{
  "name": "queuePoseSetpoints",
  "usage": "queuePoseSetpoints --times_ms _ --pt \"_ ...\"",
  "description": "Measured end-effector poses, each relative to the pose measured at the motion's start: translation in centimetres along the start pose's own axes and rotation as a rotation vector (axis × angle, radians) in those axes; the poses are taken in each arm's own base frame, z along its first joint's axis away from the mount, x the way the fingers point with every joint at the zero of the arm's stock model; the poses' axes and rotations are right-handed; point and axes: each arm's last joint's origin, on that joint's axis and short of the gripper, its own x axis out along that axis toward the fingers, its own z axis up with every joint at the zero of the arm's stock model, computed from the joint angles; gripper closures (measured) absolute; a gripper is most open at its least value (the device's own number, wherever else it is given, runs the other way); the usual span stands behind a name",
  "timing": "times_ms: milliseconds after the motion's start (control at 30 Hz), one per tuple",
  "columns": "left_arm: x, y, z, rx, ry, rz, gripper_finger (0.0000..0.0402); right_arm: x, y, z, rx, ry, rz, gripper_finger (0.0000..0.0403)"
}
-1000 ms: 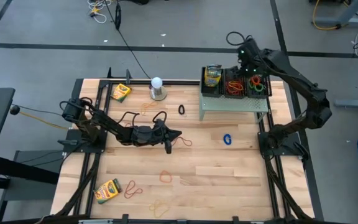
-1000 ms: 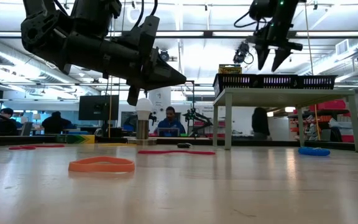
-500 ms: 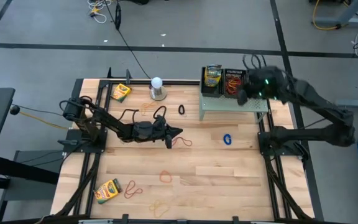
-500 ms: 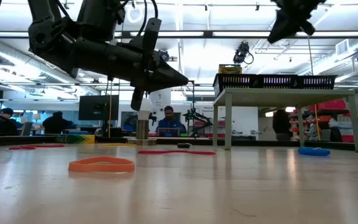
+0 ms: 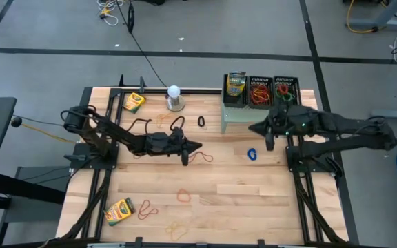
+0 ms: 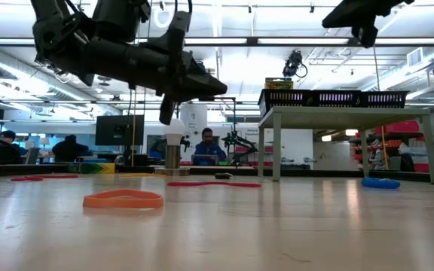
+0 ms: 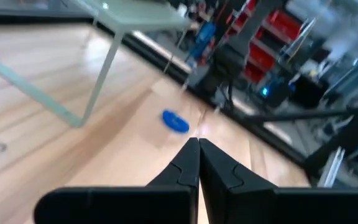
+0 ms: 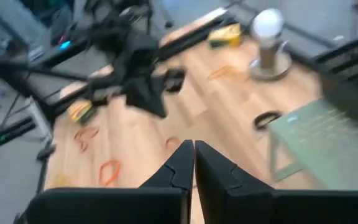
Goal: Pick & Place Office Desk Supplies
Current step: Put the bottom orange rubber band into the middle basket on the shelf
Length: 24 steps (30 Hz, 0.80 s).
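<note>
Nearest the front edge of the table (image 5: 205,220), several supplies remained unsorted: a crayon box (image 5: 119,211), red rubber-band loops (image 5: 146,209) beside it, a tan loop (image 5: 176,230) and an orange loop (image 5: 184,195).

At mid-table, my left gripper (image 5: 197,146) hung above the wood with its fingers pressed together and nothing between them; a red band (image 5: 202,157) lay just beside it. My right gripper (image 5: 253,127) hung in front of the pale green riser (image 5: 259,116), also empty, fingers together in its wrist view. A blue band (image 5: 252,154) lay on the table near it.

Farther back, a black loop (image 5: 201,121), a tan band (image 5: 163,118) and a second crayon box (image 5: 134,102) were still loose near the white ball on its base (image 5: 174,97).

On the riser stood three black mesh baskets (image 5: 260,92): one held a crayon box (image 5: 236,85), the others held red, orange and green bands. I judged the task partly done, with two boxes and most loose bands left.
</note>
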Motion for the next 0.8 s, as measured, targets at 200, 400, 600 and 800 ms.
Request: queuePoseSetpoints --times_ms 200,400,600,800 --pt "-1.4 -1.1 -0.5 0.056 0.14 0.023 0.0395 0.1 1.2 -1.1 -0.057 0.015 0.004 0.0398" --pt "-2.2 -2.6 -1.7 0.057 0.349 0.09 0.0394 0.0 1.5 -1.3 -0.114 -0.015 -0.059 0.0386" --pt "-1.7 -5.2 -2.1 0.185 0.579 0.238 0.0371 0.0 1.3 -1.2 -0.151 -0.038 -0.121 0.0393" --pt "-1.7 -6.5 -2.4 0.064 0.671 0.223 0.0331 0.2 1.3 -1.3 -0.147 -0.031 -0.122 0.0392"
